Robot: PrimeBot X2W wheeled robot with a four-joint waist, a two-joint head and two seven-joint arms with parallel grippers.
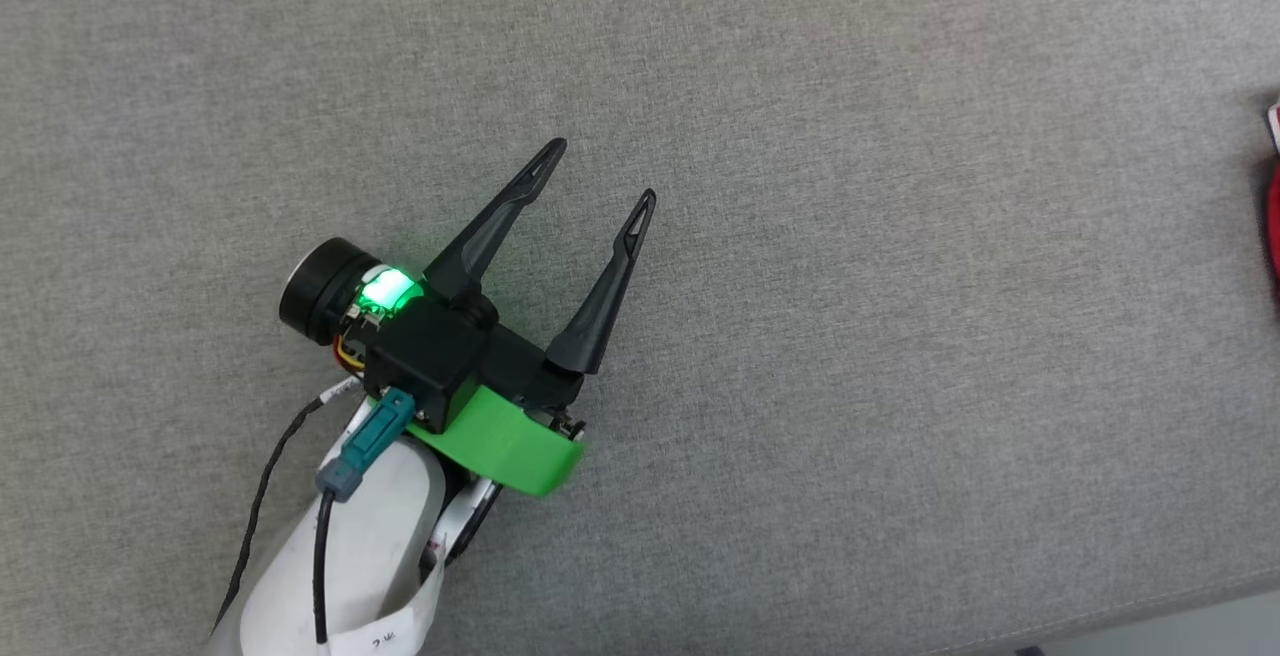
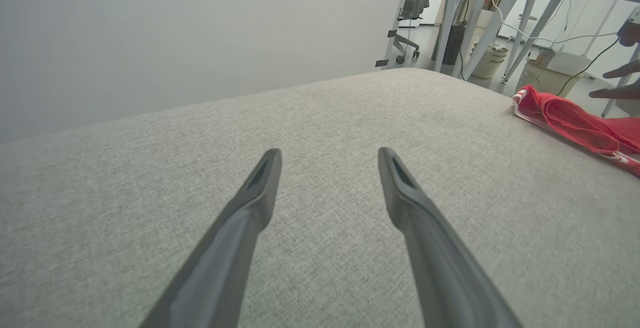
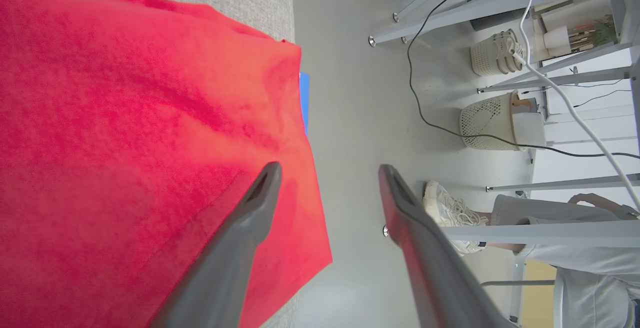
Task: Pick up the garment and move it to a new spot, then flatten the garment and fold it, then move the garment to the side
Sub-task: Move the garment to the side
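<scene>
The red garment [image 3: 125, 133] spreads over the left of the right wrist view, lying on the grey table with its edge hanging past the table's side. My right gripper [image 3: 327, 168] is open just over that edge, one finger above the cloth and the other over the floor. In the left wrist view the garment [image 2: 575, 118] lies bunched at the far right, with white striped trim showing. A sliver of the garment [image 1: 1273, 206] shows at the right edge of the head view. My left gripper [image 1: 602, 172] is open and holds nothing, hovering over bare grey table far left of the garment.
The grey fabric table [image 1: 800, 86] runs to an edge at the lower right [image 1: 1150, 601]. Beyond it stand metal table legs [image 3: 450, 13], wicker baskets [image 3: 487, 120], cables, and a seated person [image 3: 575, 248] with a sneaker [image 3: 447, 208] on the floor. A hand [image 2: 617, 80] shows far right.
</scene>
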